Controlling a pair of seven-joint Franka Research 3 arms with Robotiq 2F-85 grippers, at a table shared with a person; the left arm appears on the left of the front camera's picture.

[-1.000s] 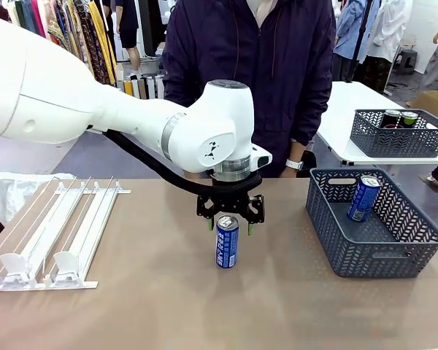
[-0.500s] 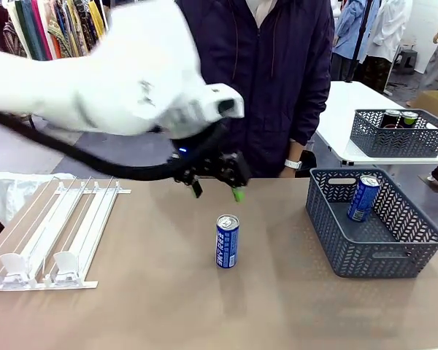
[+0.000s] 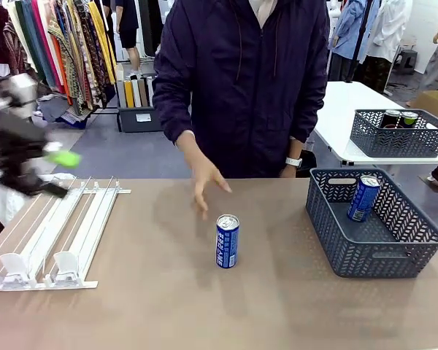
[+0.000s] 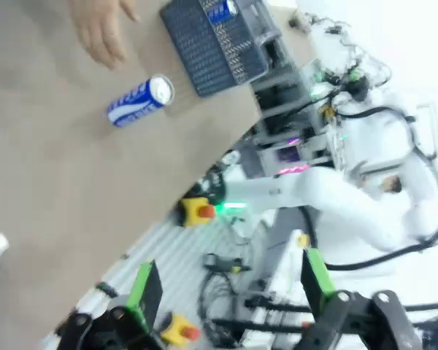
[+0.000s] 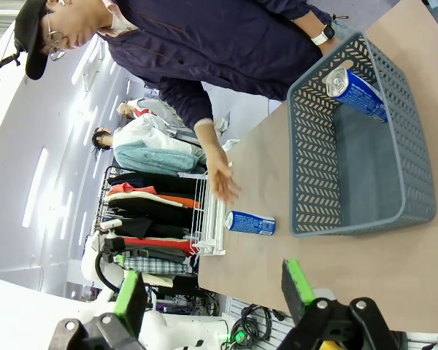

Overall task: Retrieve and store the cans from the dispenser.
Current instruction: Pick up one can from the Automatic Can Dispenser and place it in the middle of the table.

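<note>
Blue can (image 3: 227, 240) stands alone mid-table, open tabletop (image 3: 204, 306) all round except 11 o'clock, where the person's hand (image 3: 204, 184) hangs just beside it. Basket (image 3: 372, 226) blocks 3 o'clock, dispenser (image 3: 55, 233) 9 o'clock, both well apart.

The blue can (image 3: 227, 241) standing mid-tabletop looks like glossy printed metal with a bare silver top. The table (image 3: 204, 306) is matt, smooth tan laminate. Near its right edge the grey basket (image 3: 394, 255) is matt moulded plastic lattice. At the left edge the dispenser (image 3: 58, 233) has thin white-coated wire rails and smooth white plastic blocks.
</note>
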